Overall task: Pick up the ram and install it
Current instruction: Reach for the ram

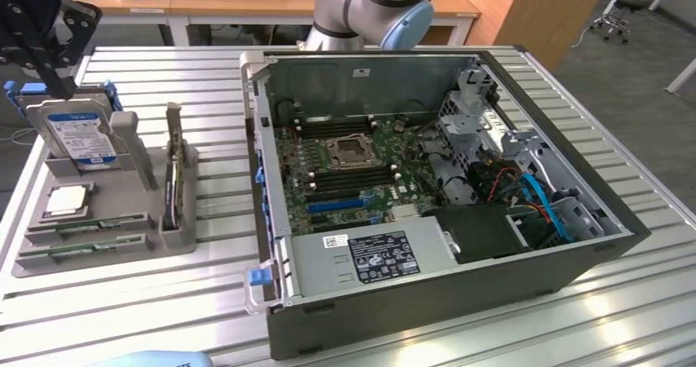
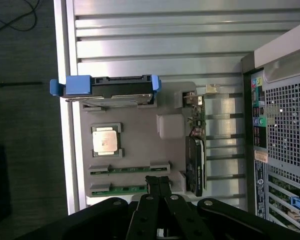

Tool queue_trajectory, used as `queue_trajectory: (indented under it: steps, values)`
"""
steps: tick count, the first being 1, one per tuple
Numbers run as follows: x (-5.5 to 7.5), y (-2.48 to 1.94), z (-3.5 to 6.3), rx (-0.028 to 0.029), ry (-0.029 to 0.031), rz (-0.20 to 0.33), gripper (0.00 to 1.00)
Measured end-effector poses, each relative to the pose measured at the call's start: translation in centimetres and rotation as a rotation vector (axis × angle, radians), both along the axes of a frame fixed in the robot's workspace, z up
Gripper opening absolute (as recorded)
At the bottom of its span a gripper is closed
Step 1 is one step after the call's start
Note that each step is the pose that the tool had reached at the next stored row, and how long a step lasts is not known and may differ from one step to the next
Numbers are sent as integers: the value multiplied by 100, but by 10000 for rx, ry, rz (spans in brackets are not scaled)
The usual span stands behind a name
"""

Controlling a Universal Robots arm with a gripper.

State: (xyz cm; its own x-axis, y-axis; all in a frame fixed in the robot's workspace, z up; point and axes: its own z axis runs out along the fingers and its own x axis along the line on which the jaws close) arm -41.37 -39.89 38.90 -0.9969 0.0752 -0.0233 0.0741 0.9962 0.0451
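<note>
Two green ram sticks lie side by side in the front slots of a grey holder tray (image 1: 181,235): one ram (image 1: 90,226) (image 2: 131,169) and a second ram (image 1: 78,250) (image 2: 121,189) nearer the table's edge. My gripper (image 1: 57,86) (image 2: 158,183) hangs high over the tray at the exterior view's left, above the hard drive end. Its two black fingers (image 2: 152,192) are pressed together and hold nothing. In the wrist view the fingertips overlap the space just beside the two sticks.
The tray also holds a silver hard drive (image 1: 81,134) (image 2: 110,89) in blue rails, a square processor chip (image 1: 68,200) (image 2: 106,140) and an upright card (image 1: 172,175) (image 2: 196,160). The open computer case (image 1: 359,257) with its motherboard (image 1: 348,159) lies beside it on the slatted metal table (image 1: 142,310).
</note>
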Motion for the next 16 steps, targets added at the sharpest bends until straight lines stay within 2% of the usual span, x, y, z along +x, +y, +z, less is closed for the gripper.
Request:
queue_trajectory:
  steps: [11,16]
  values:
    - [-3,-2,0,0,0,-1,10]
    - [-2,-78,0,0,1,-1,10]
